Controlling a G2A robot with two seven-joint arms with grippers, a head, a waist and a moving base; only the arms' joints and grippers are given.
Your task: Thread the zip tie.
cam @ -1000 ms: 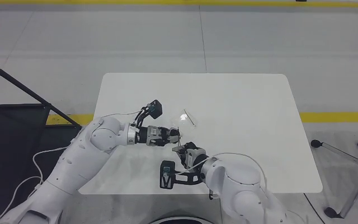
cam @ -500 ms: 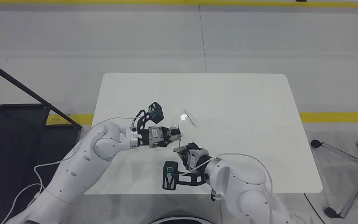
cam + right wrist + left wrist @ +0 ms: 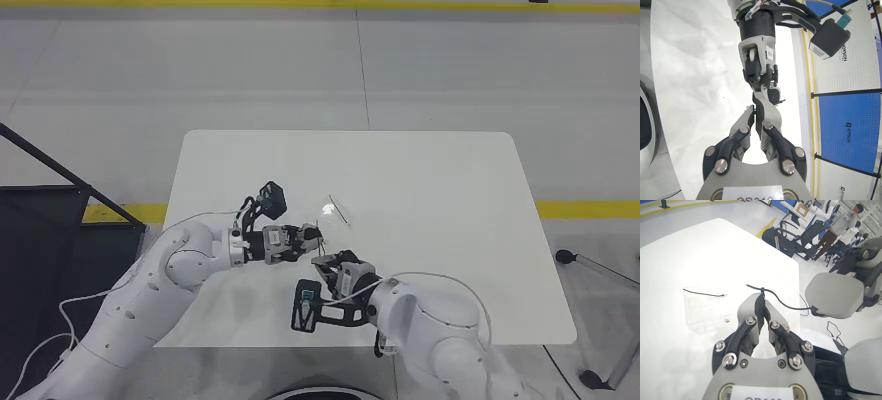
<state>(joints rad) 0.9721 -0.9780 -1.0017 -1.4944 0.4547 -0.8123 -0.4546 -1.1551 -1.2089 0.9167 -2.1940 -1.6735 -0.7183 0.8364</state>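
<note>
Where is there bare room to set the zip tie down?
The table is bare across its right half, past the loose tie, and along the far strip. Crowded: near edge, where left gripper and right gripper hold the zip tie.

Two zip ties; one clear plastic sheet; one table.

A white side label with a short dark code of letters and digits is fixed on the left gripper. A base label with dark print, cut off by the frame edge, is borne by the same gripper, and a twin label by the right gripper. A white logo and word are printed down a blue panel; the same mark in dark print is carried by a white panel beside it
</note>
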